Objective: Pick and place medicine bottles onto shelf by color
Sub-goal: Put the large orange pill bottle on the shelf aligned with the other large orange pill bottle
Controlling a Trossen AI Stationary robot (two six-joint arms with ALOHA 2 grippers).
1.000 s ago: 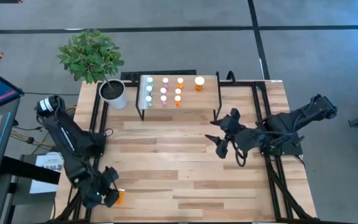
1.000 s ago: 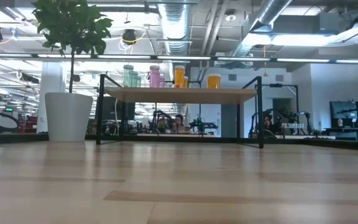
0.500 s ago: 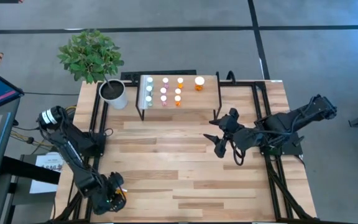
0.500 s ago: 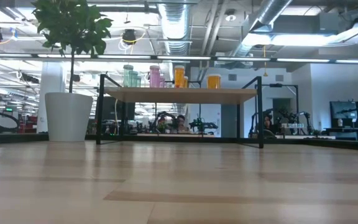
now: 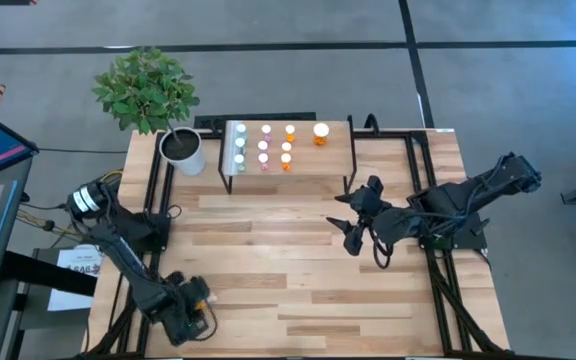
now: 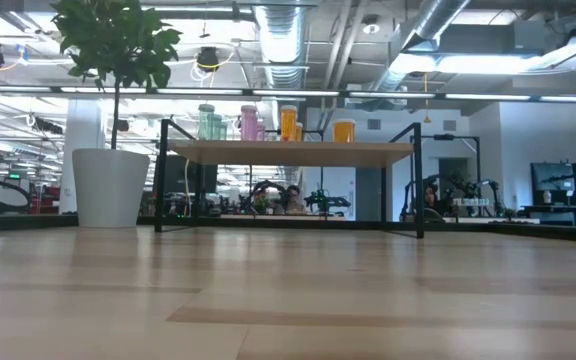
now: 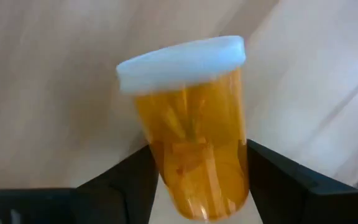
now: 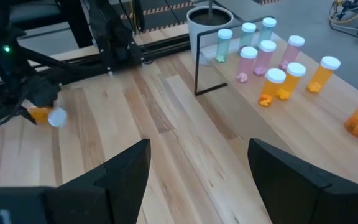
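Observation:
A larger orange medicine bottle (image 7: 194, 152) with a white cap sits between the fingers of my left gripper (image 5: 196, 308), over the table's near left corner. It also shows in the right wrist view as an orange bottle (image 8: 42, 115) lying level under that gripper. The shelf (image 5: 333, 160) stands at the far edge. On it are rows of green bottles (image 5: 239, 143), pink bottles (image 5: 264, 146) and orange bottles (image 5: 288, 146), plus one larger orange bottle (image 5: 321, 133). My right gripper (image 5: 353, 225) hangs open above the table's right half, holding nothing. My left gripper pinches the orange bottle's body (image 7: 166, 177) between its two fingers, at the half away from the cap. The fingers point down and lie across the bottle. The bottle lies level, with its white cap (image 7: 182, 62) sticking out sideways. Whether it touches the table, I cannot tell.
A white plant pot (image 5: 183, 150) with a leafy plant stands at the far left, beside the shelf. Black frame rails (image 5: 153, 215) run along both table sides. The bare wooden tabletop (image 5: 278, 260) stretches between the shelf and the near edge.
My left gripper has sunk toward the table and shifted a little toward the table's right edge, rolling its wrist somewhat. The orange bottle has come between its fingers.

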